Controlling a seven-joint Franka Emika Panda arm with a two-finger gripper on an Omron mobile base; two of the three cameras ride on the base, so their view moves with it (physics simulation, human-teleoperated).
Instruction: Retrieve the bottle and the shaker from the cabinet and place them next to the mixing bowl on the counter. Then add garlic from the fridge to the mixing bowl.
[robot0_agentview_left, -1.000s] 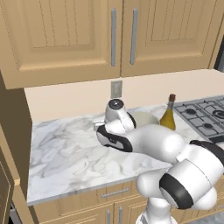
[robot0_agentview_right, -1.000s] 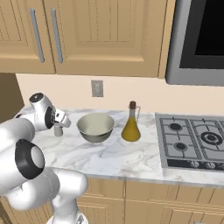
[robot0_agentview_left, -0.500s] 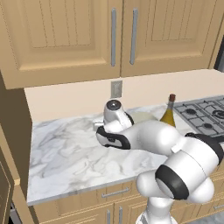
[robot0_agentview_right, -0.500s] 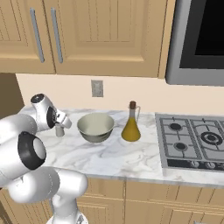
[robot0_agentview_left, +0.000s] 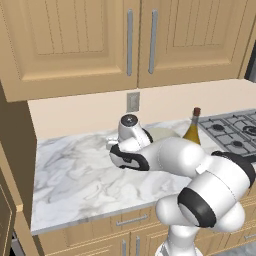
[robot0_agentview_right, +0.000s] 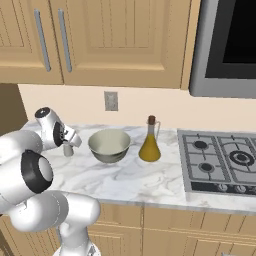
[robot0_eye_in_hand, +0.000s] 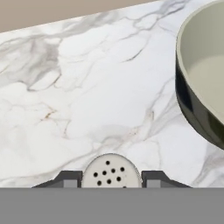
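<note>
White marble worktop (robot0_agentview_right: 125, 182) carries one mixing bowl (robot0_agentview_right: 109, 145), one bottle (robot0_agentview_right: 150, 144) just right of it, and one shaker (robot0_eye_in_hand: 111, 172) just left of the bowl. The hand (robot0_eye_in_hand: 111, 180) is clamped on the shaker, a finger at either side of its holed top. Open marble spreads left of the shaker toward the wall. From the left, the arm hides most of the bowl.

Small grey shaker (robot0_agentview_right: 68, 148) upright on marble counter (robot0_agentview_right: 125, 180), beside cream-lined green mixing bowl (robot0_agentview_right: 109, 145) and olive-yellow bottle (robot0_agentview_right: 150, 141).
</note>
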